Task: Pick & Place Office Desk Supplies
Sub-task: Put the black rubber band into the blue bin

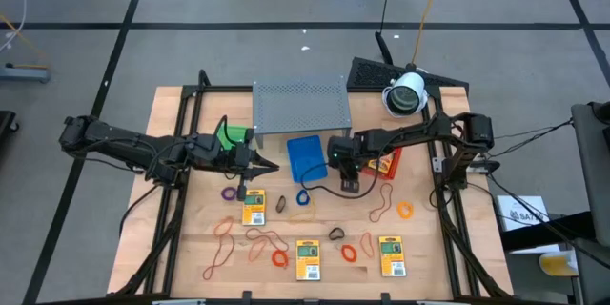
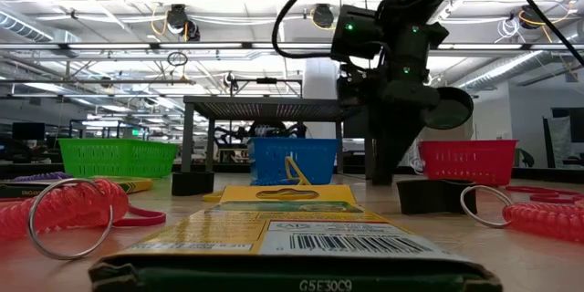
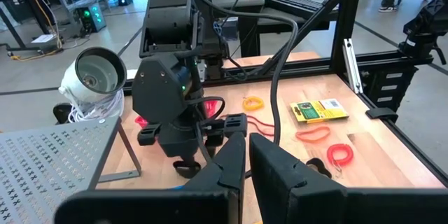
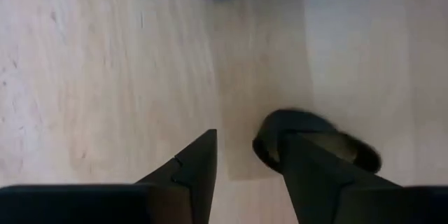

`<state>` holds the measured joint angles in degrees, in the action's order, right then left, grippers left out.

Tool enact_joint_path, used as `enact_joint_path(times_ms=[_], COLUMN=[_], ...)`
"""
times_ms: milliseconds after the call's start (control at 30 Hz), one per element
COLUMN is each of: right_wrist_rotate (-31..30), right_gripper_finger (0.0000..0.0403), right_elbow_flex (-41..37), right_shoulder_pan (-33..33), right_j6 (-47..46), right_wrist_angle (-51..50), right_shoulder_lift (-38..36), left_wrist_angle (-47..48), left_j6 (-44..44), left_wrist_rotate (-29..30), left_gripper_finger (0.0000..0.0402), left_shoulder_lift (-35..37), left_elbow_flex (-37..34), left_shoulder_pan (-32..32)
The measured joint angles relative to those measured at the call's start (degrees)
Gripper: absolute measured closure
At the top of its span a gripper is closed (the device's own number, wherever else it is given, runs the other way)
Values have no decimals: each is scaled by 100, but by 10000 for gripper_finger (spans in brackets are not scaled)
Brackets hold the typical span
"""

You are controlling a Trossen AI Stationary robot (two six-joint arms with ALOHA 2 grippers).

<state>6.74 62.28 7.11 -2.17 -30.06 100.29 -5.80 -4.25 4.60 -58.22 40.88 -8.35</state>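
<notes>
The bench [image 1: 191,248] carries the blue tray [image 1: 305,155] just left of the right claw [image 1: 349,185], which hangs low with fingers spread, one finger [image 4: 318,182] over a dark band loop standing on its edge directly beneath. The band looks light, soft and flexible, likely to skid; I'd pinch it across its narrow width. Its long axis seems to run crosswise to the fingers. The left claw [image 1: 255,160], pressed together and empty, waits well apart by the green tray [image 1: 229,135].
</notes>
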Motion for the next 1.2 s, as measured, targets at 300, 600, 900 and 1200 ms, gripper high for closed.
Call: enact_joint_path(times_ms=[300,600,900,1200], right_wrist_rotate=[-389,-773,-872,-1598], right_gripper_finger=[357,401,402,402], right_elbow_flex=[0,0,-3,-2], right_shoulder_pan=[2,-45,-163,-652], right_j6=[268,100,-243,-204], right_wrist_angle=[9,1,-124,606], right_shoulder_lift=[0,-6,-688,-1837], left_wrist_angle=[0,0,-33,-38], left_j6=[2,2,0,-1], left_wrist_rotate=[0,0,20,292], left_gripper_finger=[369,369,369,369], left_shoulder_lift=[0,0,0,-1], left_elbow_flex=[0,0,0,0], left_shoulder_pan=[1,-1,1,1])
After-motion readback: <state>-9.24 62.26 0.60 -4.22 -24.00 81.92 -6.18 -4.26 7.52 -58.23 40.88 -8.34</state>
